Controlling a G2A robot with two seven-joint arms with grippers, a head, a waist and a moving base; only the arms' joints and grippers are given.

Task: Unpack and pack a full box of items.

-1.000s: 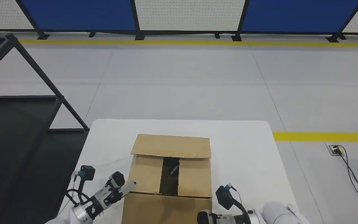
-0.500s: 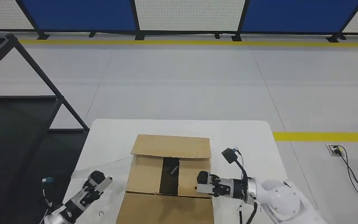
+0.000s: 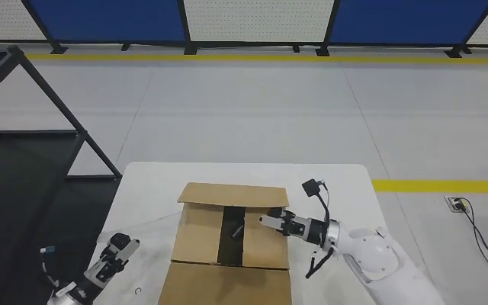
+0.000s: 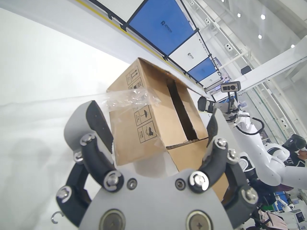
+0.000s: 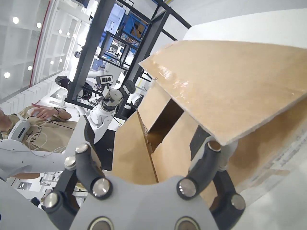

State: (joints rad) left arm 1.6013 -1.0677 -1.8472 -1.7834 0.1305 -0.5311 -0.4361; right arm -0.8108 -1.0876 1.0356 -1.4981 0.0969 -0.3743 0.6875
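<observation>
Top view: the cardboard box [image 3: 200, 236] stands mid-surface [image 3: 335, 191], with a dark slot between its top flaps. The right claw [image 3: 264, 222] is released at the right flap. The left claw [image 3: 122, 245], also released, is positioned near-left, apart from the box.

Pale grey floor [image 3: 252, 114] with yellow lines [image 3: 229, 56], blue-and-white partition panels [image 3: 259, 19], black metal frame [image 3: 46, 99]

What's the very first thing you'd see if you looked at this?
The big brown cardboard box in the middle of the white table, with a dark gap between its top flaps. Next comes the right claw, open, at the edge of the flap on its side of the box. The left claw, open, is off near the table's near left corner.
</observation>
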